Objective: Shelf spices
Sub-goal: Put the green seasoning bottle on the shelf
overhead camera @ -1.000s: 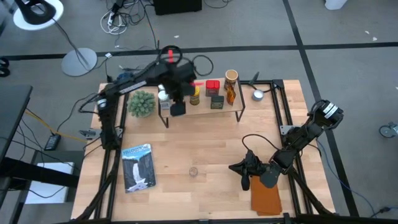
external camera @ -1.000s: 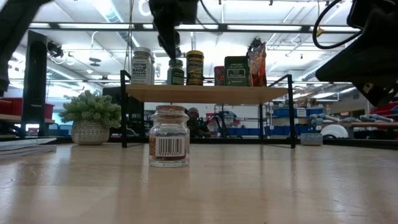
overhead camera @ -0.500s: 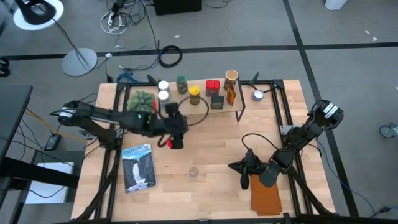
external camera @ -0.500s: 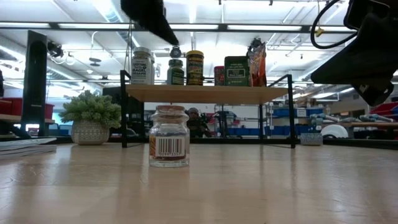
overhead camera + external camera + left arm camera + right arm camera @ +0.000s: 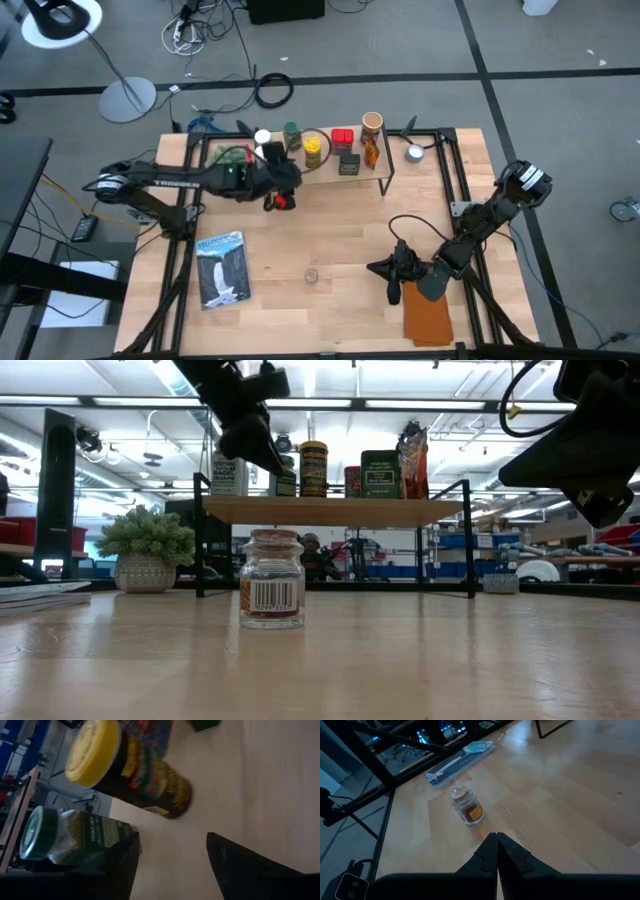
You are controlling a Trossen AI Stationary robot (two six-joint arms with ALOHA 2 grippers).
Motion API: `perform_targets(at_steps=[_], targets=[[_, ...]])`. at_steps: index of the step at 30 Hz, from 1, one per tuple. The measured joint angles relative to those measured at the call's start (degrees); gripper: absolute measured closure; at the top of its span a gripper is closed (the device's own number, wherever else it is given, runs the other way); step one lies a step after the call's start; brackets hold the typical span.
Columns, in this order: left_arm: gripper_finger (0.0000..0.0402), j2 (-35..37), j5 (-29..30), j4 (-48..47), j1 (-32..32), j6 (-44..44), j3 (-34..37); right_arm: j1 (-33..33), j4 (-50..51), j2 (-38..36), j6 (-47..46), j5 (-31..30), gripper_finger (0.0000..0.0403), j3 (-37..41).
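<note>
The shelf (image 5: 330, 172) stands at the table's far side. On it are a white-lidded jar (image 5: 262, 137), a green-lidded jar (image 5: 65, 837), a yellow-lidded jar (image 5: 125, 765), a red tin (image 5: 342, 138), a black box (image 5: 348, 165), a tan cylinder (image 5: 372, 123) and an orange packet (image 5: 372, 150). One glass spice jar (image 5: 272, 592) stands alone on the table's near middle. My left gripper (image 5: 290, 178) hovers open and empty at the shelf's left front, slanting toward the green and yellow jars. My right gripper (image 5: 497, 842) is shut near the table's right front, aimed at the lone jar (image 5: 467, 809).
A fuzzy green plant (image 5: 147, 550) stands left of the shelf, partly under my left arm. A booklet (image 5: 220, 268) lies at the near left and a brown cloth (image 5: 428, 320) at the near right. A silver cup (image 5: 415, 152) sits right of the shelf.
My left arm has kept its fingertips in about the same place. Its gripper has tipped from pointing down to slanting toward the shelf from the front. The jars on the shelf stay put.
</note>
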State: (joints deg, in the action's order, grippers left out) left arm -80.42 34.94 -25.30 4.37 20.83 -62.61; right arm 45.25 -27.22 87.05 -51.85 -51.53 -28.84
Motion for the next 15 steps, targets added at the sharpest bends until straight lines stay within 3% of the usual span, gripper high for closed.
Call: perform_targets(at_steps=[5, 15], targets=[[0.0165, -0.01, -4.88, 0.57, 4.12, 1.46, 0.0, 0.0, -0.07, 0.0, 0.02, 0.02, 0.0397, 0.0], [0.0165, -0.48, -8.66, 2.4, 8.94, 3.48, -0.04, 0.0, -0.09, 0.0, 0.34, 0.02, 0.04, 0.0]])
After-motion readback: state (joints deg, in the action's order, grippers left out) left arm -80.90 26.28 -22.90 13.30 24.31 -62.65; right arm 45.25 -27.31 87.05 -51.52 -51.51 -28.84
